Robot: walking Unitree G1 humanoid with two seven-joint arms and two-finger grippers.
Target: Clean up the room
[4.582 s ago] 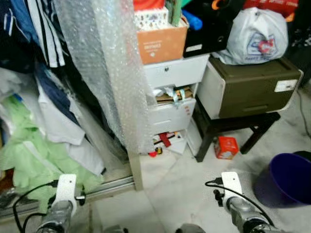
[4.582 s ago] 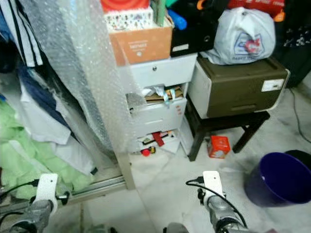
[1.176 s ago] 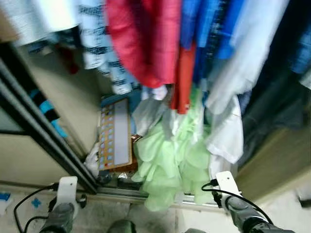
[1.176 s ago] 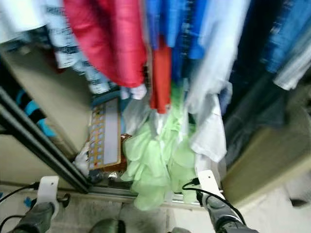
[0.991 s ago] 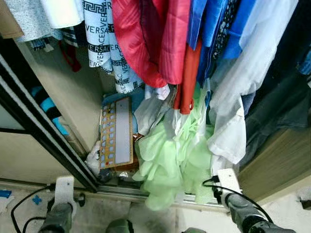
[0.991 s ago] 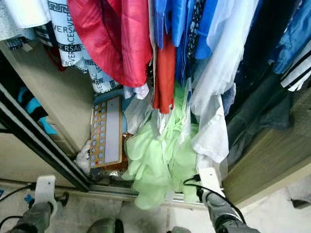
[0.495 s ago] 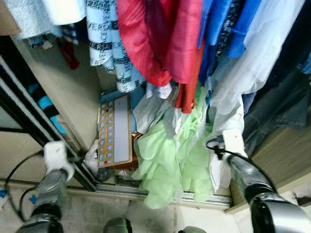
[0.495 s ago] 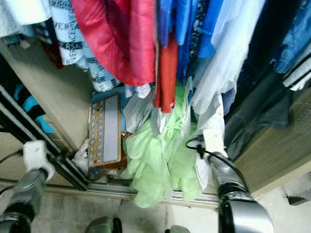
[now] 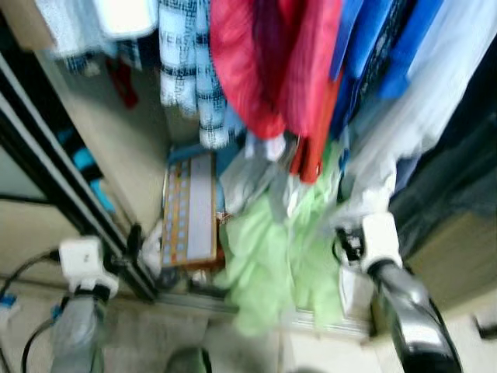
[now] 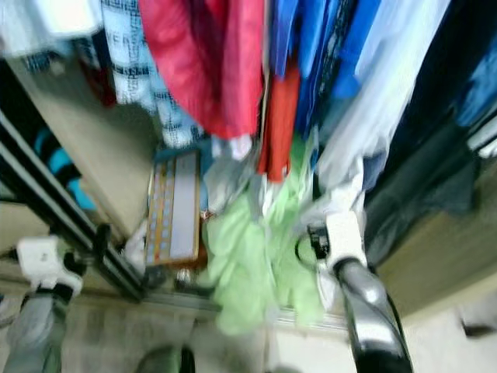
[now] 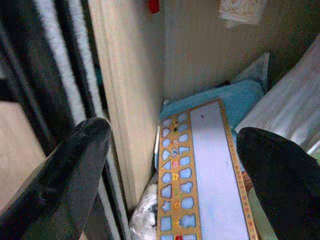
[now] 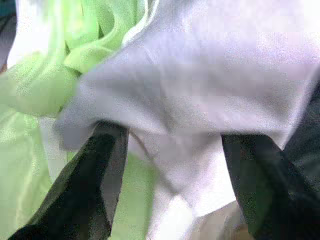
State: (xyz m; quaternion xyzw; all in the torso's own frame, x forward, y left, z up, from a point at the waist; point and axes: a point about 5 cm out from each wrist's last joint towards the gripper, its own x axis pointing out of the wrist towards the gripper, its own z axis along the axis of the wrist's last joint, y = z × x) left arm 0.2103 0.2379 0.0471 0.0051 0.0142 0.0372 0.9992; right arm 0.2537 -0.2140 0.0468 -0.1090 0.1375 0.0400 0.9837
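Looking down from the head, both eye views are blurred and show one open wardrobe with hanging clothes: one red garment (image 9: 268, 66), blue ones beside it, and one patterned black-and-white piece. On the wardrobe floor lies one pale green cloth pile (image 9: 272, 260) and one long shape-stencil board (image 9: 190, 210). Two silver arms are raised. The left arm reaches toward the dark sliding door frame (image 9: 66, 194); the right arm reaches toward the white garment (image 9: 365, 194) next to the green pile.

From the left wrist, the left gripper (image 11: 175, 160) has its two fingers wide apart. The stencil board (image 11: 202, 175) lies between and beyond them, on a blue cloth (image 11: 220, 97), and the beige wardrobe wall (image 11: 135, 85) stands near one finger.

From the right wrist, the right gripper (image 12: 175, 165) also has its fingers spread. The white garment (image 12: 200, 85) hangs just ahead, reaching down between the fingers, with the green cloth (image 12: 60, 65) beside one finger.
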